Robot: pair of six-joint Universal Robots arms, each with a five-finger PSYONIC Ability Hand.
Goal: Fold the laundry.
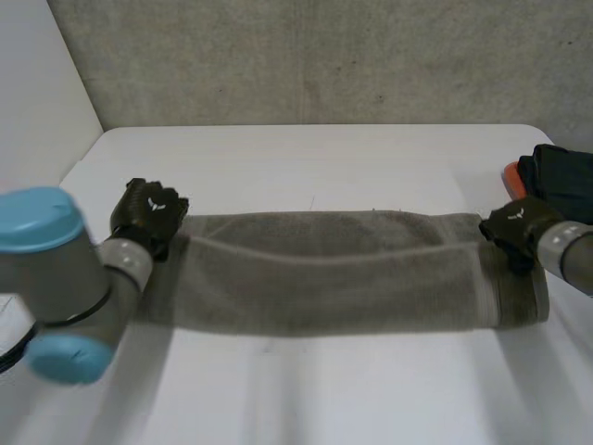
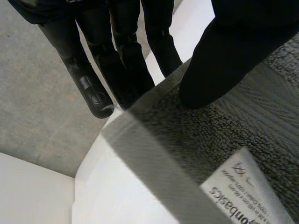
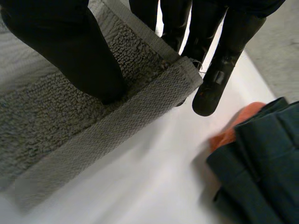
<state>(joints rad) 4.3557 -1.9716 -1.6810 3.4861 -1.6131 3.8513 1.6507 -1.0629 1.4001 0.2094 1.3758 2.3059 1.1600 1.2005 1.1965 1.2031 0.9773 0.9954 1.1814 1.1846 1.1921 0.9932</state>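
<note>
A grey towel (image 1: 343,273) was being folded into a long strip across the middle of the white table (image 1: 306,148), running from 9 o'clock to 3 o'clock, with a robot hand at each end of its lifted near edge.

The left hand (image 1: 148,213) took the corner at the strip's 10 o'clock. Its wrist camera showed the thumb (image 2: 224,56) pressed down on the pile while the straight fingers (image 2: 93,70) passed behind and under the hem, so the cloth was pinched between them. A white maker's label (image 2: 247,191) sat on the towel just beside the thumb.

The right hand (image 1: 514,227) had the matching corner at 2 o'clock the same way, thumb (image 3: 70,51) on top of the terry and fingers (image 3: 219,70) reaching past and beneath the woven border.

Holding both near corners at once looked like a fold already under way. With an equal grip at each end the long edge would stay square as it was carried toward 12 o'clock.

A dark blue garment (image 1: 561,181) lying over an orange cloth (image 1: 512,176) sat at the table's 3 o'clock edge, near the right hand but clear of the towel, apparently laundry set aside so that it would not catch in the fold.
</note>
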